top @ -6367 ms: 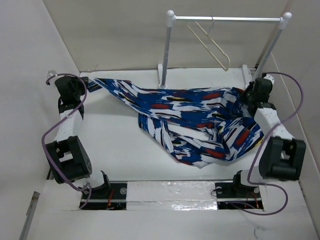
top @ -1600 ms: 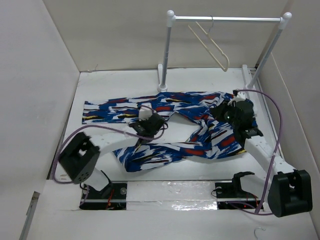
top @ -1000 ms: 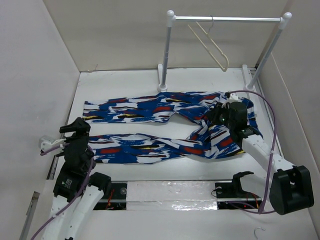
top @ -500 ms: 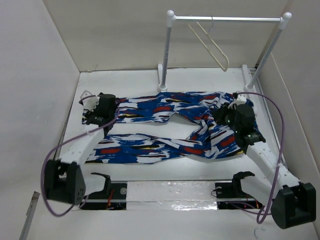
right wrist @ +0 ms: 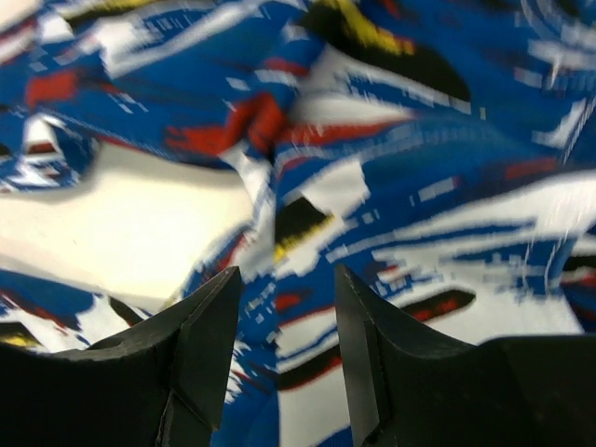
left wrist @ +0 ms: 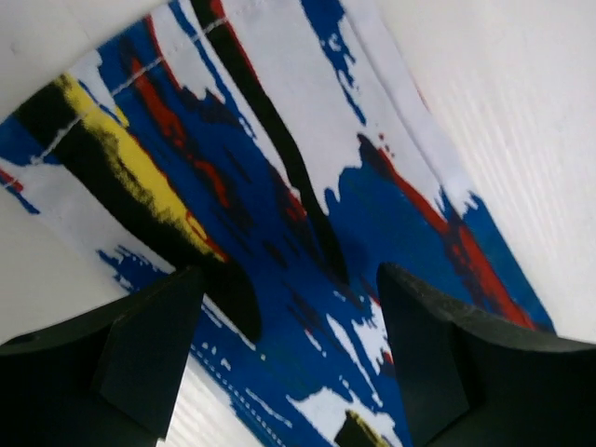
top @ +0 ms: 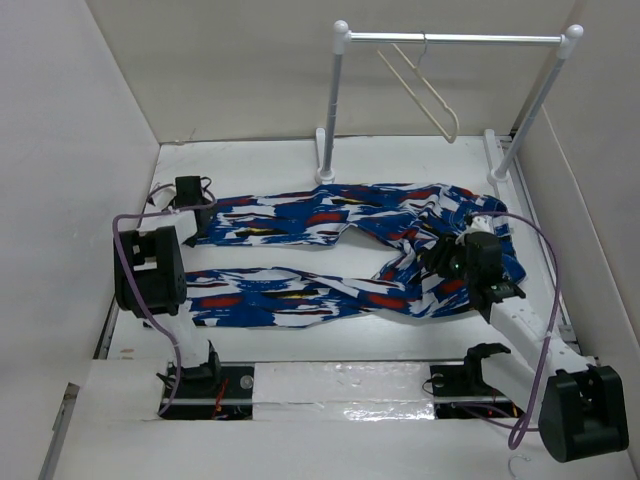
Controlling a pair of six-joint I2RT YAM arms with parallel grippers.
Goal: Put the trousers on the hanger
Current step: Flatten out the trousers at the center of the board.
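The trousers (top: 330, 255) lie flat on the table, both legs running left and the waist bunched at the right. My left gripper (top: 192, 204) hovers over the cuff end of the far leg. In the left wrist view the left gripper (left wrist: 291, 372) is open wide, with the patterned cloth (left wrist: 279, 186) beneath it and nothing held. My right gripper (top: 446, 262) hangs over the crumpled waist area. The right wrist view shows the right gripper (right wrist: 284, 363) open just above folded fabric (right wrist: 391, 186). The cream hanger (top: 425, 92) hangs on the rail.
The garment rail (top: 450, 38) stands at the back on white posts (top: 333, 105), its feet just behind the trousers. White walls close in the left and right sides. A bare strip of table (top: 300, 330) runs between the near leg and the arm bases.
The right gripper has opened and drawn slightly nearer over the waist. The left arm has folded back, its gripper shifting a little farther along the far leg's cuff. The trousers lie unchanged.
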